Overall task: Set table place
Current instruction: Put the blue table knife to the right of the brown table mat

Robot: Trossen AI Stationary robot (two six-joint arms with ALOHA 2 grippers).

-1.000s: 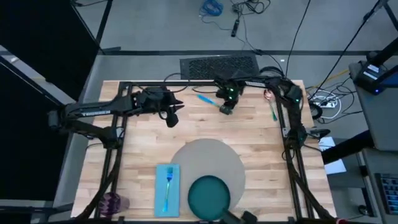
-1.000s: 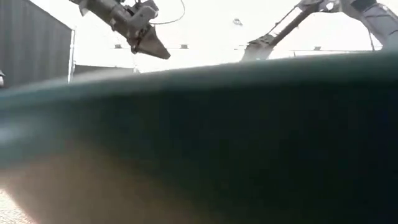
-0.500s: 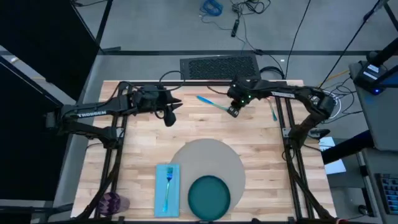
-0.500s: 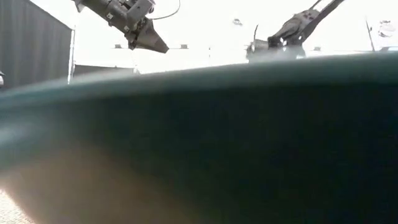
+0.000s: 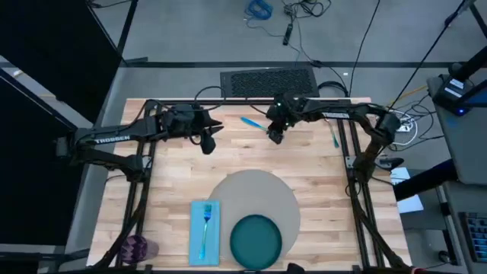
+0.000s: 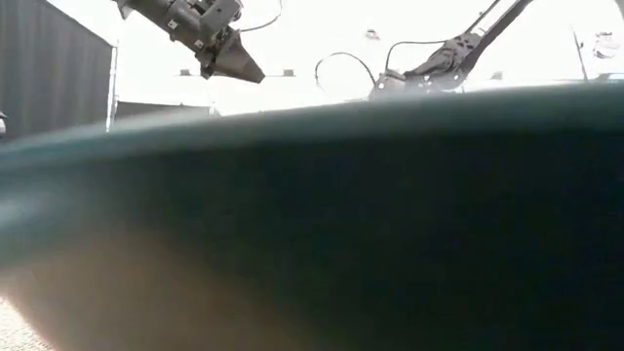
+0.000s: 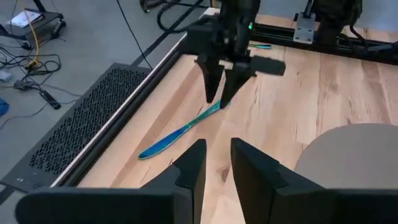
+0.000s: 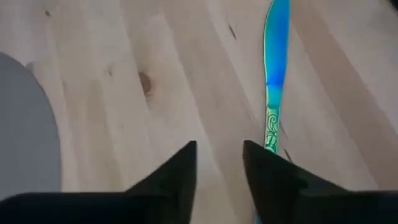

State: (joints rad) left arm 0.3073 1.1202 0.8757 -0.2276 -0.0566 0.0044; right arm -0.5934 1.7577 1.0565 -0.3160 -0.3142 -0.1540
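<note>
Right pincer (image 5: 274, 138) now shifted left, over blue knife's (image 5: 253, 123) end.

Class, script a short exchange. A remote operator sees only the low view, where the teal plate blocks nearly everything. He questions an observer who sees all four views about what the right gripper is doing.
Operator: The plate fills my low view, and the left gripper hangs above it. Where is the right gripper?
Observer: In the high view, the right gripper is over the far side of the table, at one end of a blue utensil.
Operator: Is it gripping the utensil?
Observer: No. In the right wrist view its fingers are apart, and the utensil lies flat on the wood in line with one finger, not between the two.
</note>
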